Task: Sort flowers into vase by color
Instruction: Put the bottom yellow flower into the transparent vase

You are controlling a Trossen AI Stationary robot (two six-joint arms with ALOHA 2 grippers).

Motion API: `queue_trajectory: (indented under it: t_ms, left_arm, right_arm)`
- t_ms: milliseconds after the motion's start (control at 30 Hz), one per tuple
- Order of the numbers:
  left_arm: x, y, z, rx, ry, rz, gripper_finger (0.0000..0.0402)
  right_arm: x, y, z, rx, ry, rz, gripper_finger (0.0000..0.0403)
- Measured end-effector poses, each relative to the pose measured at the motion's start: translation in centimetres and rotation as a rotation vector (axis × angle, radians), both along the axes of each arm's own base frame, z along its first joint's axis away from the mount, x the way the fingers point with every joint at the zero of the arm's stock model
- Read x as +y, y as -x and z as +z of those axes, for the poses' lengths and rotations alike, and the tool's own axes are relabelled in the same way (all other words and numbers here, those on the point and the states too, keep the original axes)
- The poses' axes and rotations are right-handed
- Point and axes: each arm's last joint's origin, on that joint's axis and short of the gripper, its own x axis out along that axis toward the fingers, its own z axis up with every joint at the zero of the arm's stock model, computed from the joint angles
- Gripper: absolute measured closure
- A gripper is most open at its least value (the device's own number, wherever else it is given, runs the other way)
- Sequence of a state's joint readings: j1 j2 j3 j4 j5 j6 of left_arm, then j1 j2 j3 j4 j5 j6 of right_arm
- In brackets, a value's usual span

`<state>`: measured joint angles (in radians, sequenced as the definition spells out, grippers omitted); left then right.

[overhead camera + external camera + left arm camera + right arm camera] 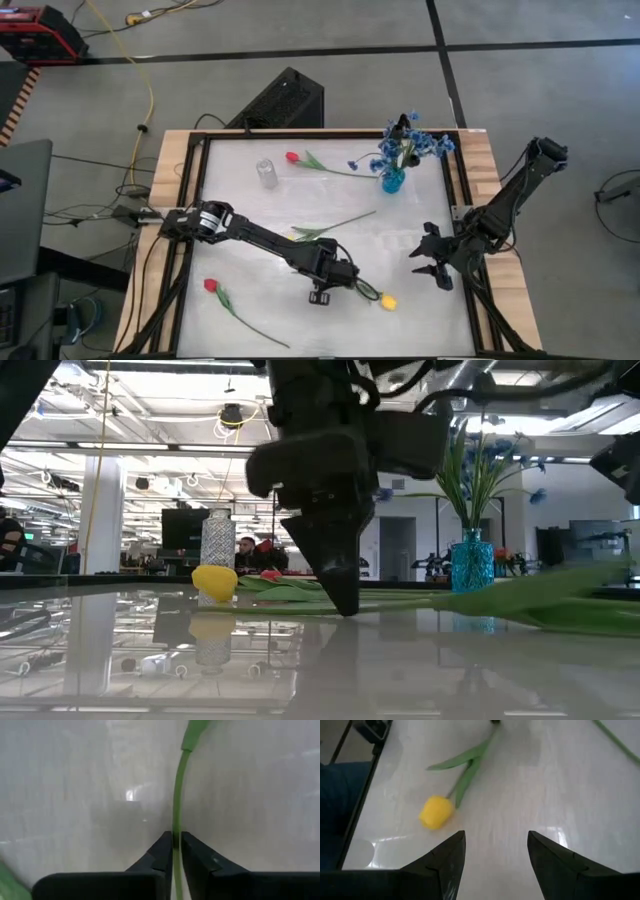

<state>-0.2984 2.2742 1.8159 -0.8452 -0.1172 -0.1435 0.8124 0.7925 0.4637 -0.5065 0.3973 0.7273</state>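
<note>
My left gripper [320,294] is low near the table's near edge, shut on the green stem of a yellow tulip [387,301]. The tulip's head [436,812] lies on the table to the gripper's right. My right gripper [422,262] hangs open to the right of the tulip, touching nothing. One red tulip [292,157] lies at the far side and another [211,286] at the near left. Blue sprigs stand in a blue vase [392,181]. A clear glass vase [266,173] stands far left of centre. My left gripper [175,842] pinches the yellow tulip's stem [176,815] between its two fingertips, past the leaves and away from the head. The fingers [342,585] point down from above, their tips at the table top. The head [214,582] rests on the table.
Another long green stem with leaves [335,224] lies under the left arm near the table's middle. The wooden frame [170,180] borders the white table. A black box [285,100] and cables lie on the floor beyond the far edge.
</note>
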Motion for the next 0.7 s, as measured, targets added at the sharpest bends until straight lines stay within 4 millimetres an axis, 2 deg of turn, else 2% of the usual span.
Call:
queue_trajectory:
  t_ms: [133, 400, 533, 700]
  left_arm:
    - [-0.3, -0.4, 0.7, -0.053, -0.031, -0.021, 0.0328]
    - [-0.4, -1.2, 0.5, -0.148, -0.041, -0.071, 0.0244]
    - [-0.4, -1.7, 0.3, -0.208, -0.012, -0.114, 0.0227]
    - [0.0, -1.7, -0.2, -0.203, 0.013, -0.12, 0.0225]
  right_arm:
    - [-0.2, -0.2, 0.0, -0.001, -0.001, -0.019, 0.0164]
    - [-0.2, -0.4, 0.1, -0.015, -0.014, -0.023, 0.0164]
    - [-0.2, -0.4, 0.1, -0.016, -0.017, -0.023, 0.0164]
    - [-0.1, -0.4, 0.2, -0.016, -0.022, -0.027, 0.0164]
